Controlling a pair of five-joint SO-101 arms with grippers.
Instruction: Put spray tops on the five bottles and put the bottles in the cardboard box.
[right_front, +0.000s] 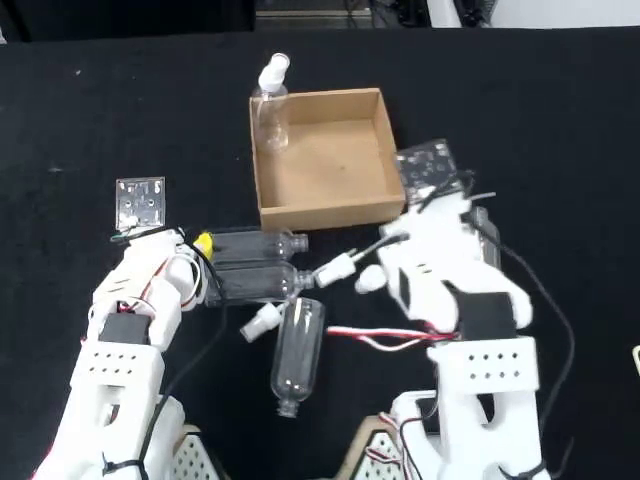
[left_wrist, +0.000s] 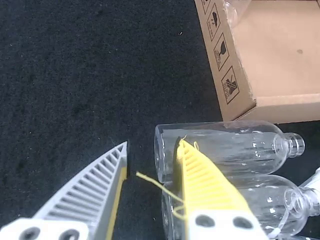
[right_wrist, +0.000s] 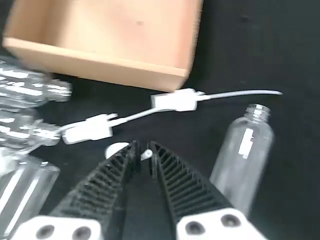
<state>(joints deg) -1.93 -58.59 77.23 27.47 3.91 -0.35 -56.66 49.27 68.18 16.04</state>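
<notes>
While the left gripper (left_wrist: 152, 145) has its fingers partly open with nothing between them, its yellow finger (left_wrist: 200, 185) lies at the base of two clear bottles (left_wrist: 225, 145) that rest side by side on the black desk (right_front: 100, 100), necks toward the right arm. The right gripper (right_wrist: 143, 146) has its black fingers closed to a narrow gap above a white spray top (right_wrist: 116, 149). Two more spray tops (right_wrist: 175, 100) with long tubes lie just beyond it. A fourth bottle (right_wrist: 245, 150) lies beside that gripper. Between the arms lies another bottle (right_front: 297, 350) with a loose top (right_front: 262, 322) touching it. The cardboard box (right_front: 330, 215) sits beyond the pair, and a capped bottle (right_front: 270, 110) stands in its far corner.
</notes>
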